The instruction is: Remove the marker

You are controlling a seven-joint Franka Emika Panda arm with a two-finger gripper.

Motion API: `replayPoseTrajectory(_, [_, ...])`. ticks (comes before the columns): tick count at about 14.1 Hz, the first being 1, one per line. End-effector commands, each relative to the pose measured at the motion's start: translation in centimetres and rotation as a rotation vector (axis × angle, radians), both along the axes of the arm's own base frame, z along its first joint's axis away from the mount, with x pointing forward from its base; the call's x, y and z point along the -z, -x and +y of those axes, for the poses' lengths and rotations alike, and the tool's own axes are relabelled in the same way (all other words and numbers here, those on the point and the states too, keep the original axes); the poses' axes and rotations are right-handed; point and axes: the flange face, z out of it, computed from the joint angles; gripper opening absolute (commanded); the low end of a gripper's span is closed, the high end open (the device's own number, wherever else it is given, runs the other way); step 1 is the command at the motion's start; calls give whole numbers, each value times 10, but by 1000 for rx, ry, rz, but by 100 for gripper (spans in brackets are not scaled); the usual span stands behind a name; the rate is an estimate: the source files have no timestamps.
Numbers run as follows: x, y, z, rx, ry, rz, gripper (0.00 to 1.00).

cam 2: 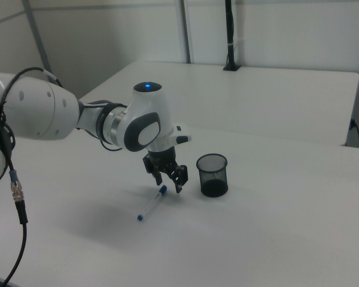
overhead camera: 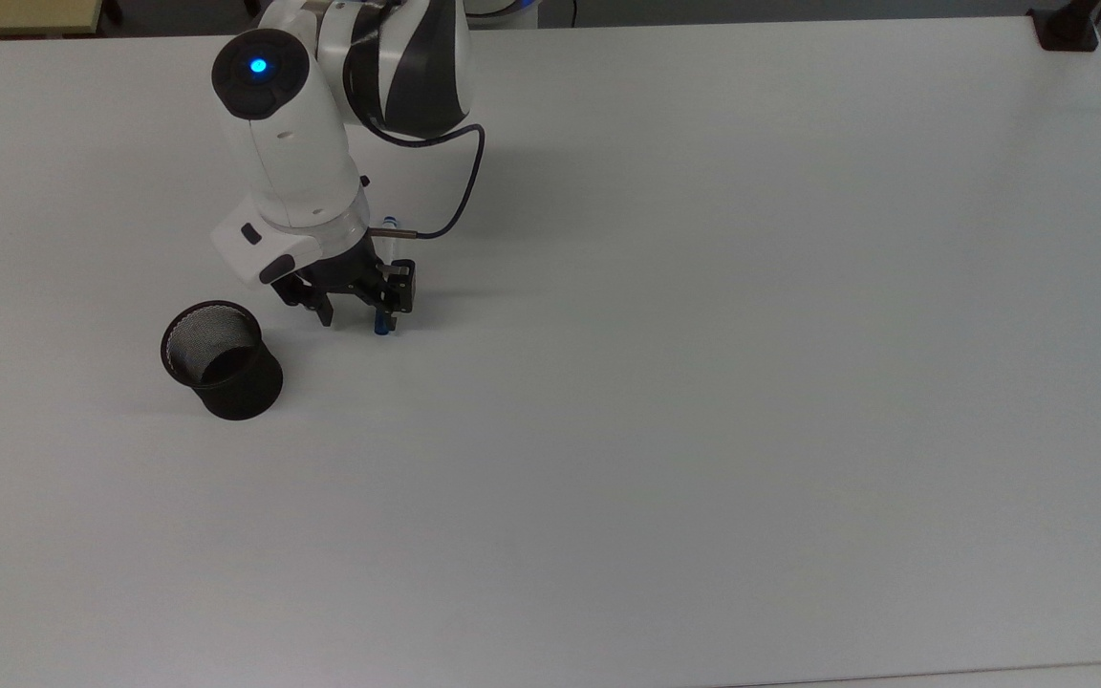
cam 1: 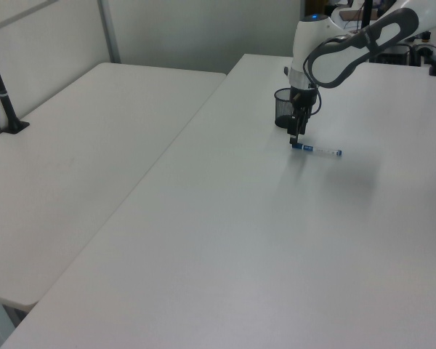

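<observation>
**Marker lies flat on the table, outside the mesh cup**

The gripper (cam 2: 169, 181) hangs with fingers spread, gripping nothing, above the marker's (cam 2: 151, 203) blue-capped end. In the right view, the marker lies at the black mesh cup's (cam 2: 212, 175) eight o'clock, well apart, on the white table (cam 2: 287, 239).

2 white tables (cam 1: 203, 240) meet along a seam; the second table (cam 1: 73, 138) sits at 9 o'clock in the left view. Pale partition panels (cam 1: 51, 36) with a grey upright post (cam 1: 109, 30) stand at 12 o'clock. A black clamped pole (cam 2: 230, 36) rises at the far table's edge in the right view. Even, soft light.
</observation>
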Motion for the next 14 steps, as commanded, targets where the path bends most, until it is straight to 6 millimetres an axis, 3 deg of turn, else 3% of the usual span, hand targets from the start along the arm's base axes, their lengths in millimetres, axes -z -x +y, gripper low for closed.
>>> replayPoseTrajectory(1, [-36, 5, -1, 33, 9, -43, 100])
replayPoseTrajectory(3, [-75, 10, 3, 30, 11, -47, 100])
replayPoseTrajectory(4, [-110, 17, 7, 27, 12, -31, 100])
replayPoseTrajectory(6, [-160, 29, 12, 24, 14, -9, 100])
replayPoseTrajectory(7, [-193, 40, 23, 37, 19, -17, 100])
replayPoseTrajectory(9, [-240, 61, 23, 121, 22, -59, 100])
replayPoseTrajectory(14, [-281, 102, 27, 132, 25, 18, 100])
